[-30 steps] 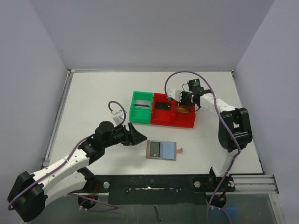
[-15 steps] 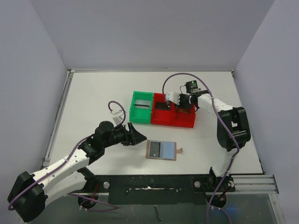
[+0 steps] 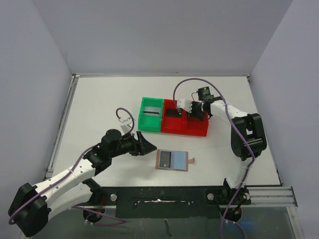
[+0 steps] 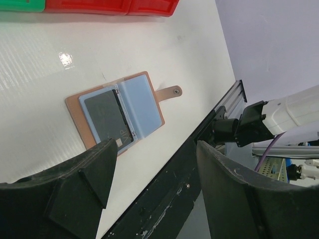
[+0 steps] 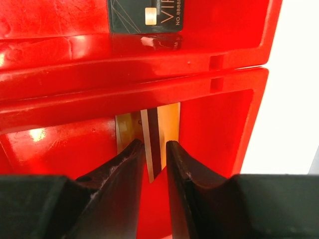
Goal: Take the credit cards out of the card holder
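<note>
Right wrist: gold card (image 5: 158, 134) released into red bin (image 5: 214, 124).
Right fingers (image 5: 119, 169) just parted; left fingers (image 4: 89, 174) spread; card holder (image 4: 144, 99) keeps a dark card (image 4: 102, 117).

a green bin (image 3: 149, 127) stands touching two red bins (image 3: 174, 129) side by side on the white table (image 3: 99, 104); a black rail (image 3: 164, 195) runs along its near edge.

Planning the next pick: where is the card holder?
Top view: the card holder lies open at centre front, just right of the left hand, before the red bin.
</note>
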Available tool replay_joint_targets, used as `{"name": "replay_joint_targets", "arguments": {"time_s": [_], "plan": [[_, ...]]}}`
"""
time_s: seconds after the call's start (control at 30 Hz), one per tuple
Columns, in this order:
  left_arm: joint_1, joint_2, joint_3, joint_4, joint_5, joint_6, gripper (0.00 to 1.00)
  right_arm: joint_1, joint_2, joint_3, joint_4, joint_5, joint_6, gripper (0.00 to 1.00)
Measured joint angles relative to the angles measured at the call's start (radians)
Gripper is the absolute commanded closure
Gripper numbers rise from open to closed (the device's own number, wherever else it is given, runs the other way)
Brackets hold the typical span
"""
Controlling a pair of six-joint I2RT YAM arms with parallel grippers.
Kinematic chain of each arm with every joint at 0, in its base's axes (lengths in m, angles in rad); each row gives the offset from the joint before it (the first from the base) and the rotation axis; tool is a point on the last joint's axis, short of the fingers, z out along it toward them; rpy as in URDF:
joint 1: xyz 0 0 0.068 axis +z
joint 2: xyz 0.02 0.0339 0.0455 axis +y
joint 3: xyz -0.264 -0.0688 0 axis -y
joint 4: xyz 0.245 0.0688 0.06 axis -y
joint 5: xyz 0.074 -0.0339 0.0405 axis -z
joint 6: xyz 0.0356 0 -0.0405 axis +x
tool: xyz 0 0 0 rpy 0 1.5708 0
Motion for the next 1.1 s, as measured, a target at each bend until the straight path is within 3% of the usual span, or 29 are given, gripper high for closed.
{"name": "replay_joint_targets", "arguments": {"time_s": [0.37,0.47,1.1], "plan": [[0.003,0.006,0.000,-0.002,0.013,-0.001,0.36,0.000,0.024,-0.009,0.003,0.019,0.040,0.71],[0.005,0.006,0.000,-0.003,0.014,-0.002,0.36,0.000,0.024,-0.009,0.008,0.025,0.051,0.66],[0.005,-0.001,0.000,-0.028,0.023,-0.030,0.36,-0.001,-0.017,-0.024,0.107,0.008,0.187,0.55]]}}
